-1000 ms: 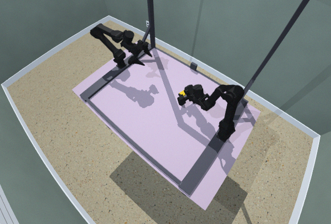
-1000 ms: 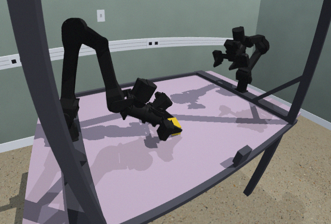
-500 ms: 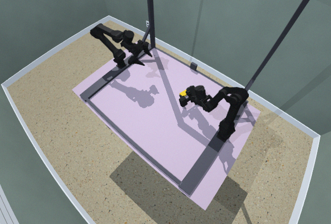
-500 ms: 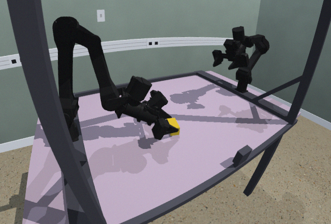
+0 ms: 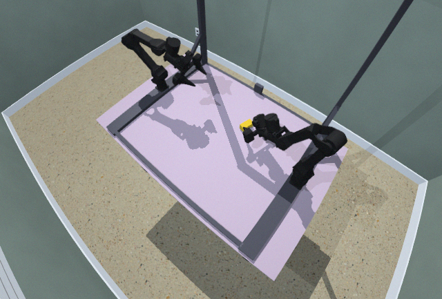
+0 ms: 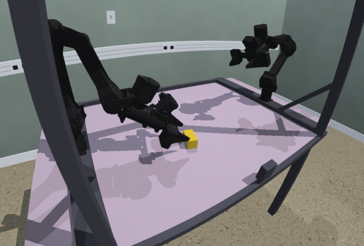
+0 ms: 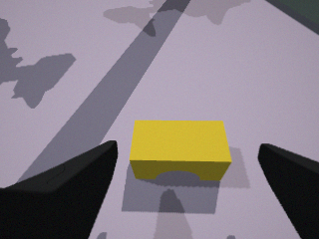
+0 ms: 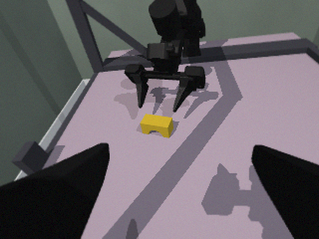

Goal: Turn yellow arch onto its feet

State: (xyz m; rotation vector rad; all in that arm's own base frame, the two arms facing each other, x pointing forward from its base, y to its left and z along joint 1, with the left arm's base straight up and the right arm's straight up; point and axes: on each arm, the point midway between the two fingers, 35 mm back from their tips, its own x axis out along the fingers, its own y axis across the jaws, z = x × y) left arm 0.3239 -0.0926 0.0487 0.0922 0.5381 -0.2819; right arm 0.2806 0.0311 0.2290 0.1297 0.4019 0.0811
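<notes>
The yellow arch (image 5: 246,125) (image 6: 192,142) (image 7: 179,140) (image 8: 157,121) stands upright on its two feet on the pink table top (image 5: 178,167) (image 6: 223,190), its flat side up and its cutout down. My left gripper (image 5: 251,128) (image 6: 185,132) (image 7: 186,148) (image 8: 156,110) is open just behind and above the arch; the left wrist view shows gaps between the arch and both fingers. My right gripper (image 5: 200,79) (image 6: 238,66) (image 8: 180,151) is open and empty, high above the table's other end, well away from the arch.
A small dark block (image 5: 258,88) (image 6: 265,170) (image 8: 31,158) sits at the long table edge. Dark frame beams line the table, and a tall post (image 5: 202,14) rises at a corner near the right arm. Both arms cast shadows on the table.
</notes>
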